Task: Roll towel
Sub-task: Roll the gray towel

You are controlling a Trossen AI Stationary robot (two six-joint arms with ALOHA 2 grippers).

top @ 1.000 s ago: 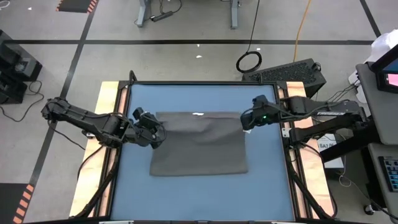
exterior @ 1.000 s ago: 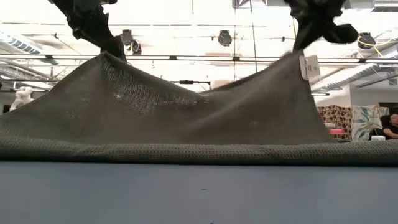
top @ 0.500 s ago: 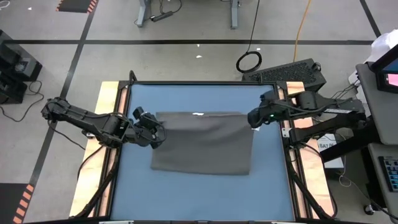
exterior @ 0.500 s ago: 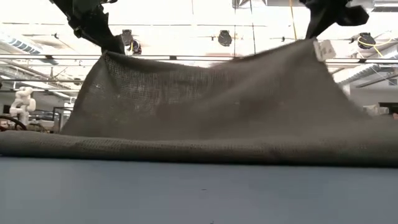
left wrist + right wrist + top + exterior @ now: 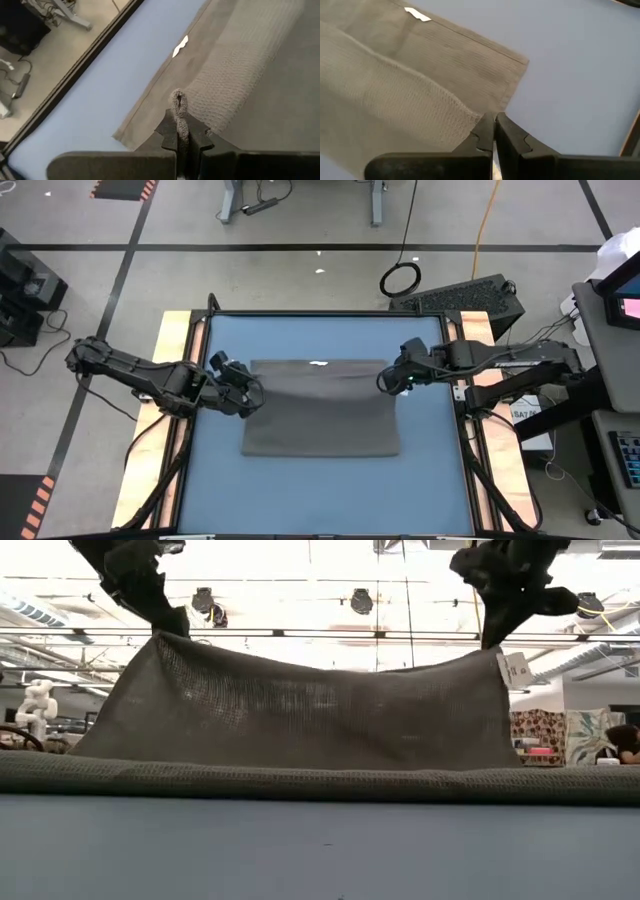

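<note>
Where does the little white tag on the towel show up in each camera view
High view: white tag at the middle of the towel's far edge.
Low view: no tag on that edge shows; a white label hangs below the right gripper.
Left wrist view: tag on the flat edge.
Right wrist view: tag near the far edge.
Shared landmark: the blue tabletop.

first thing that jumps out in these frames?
The grey-brown towel in the middle of the blue table, its side edges pinched up by both arms so it hangs like a curtain in the low view. Left gripper holds the left edge, right gripper the right; both fingers are shut on cloth.
</note>
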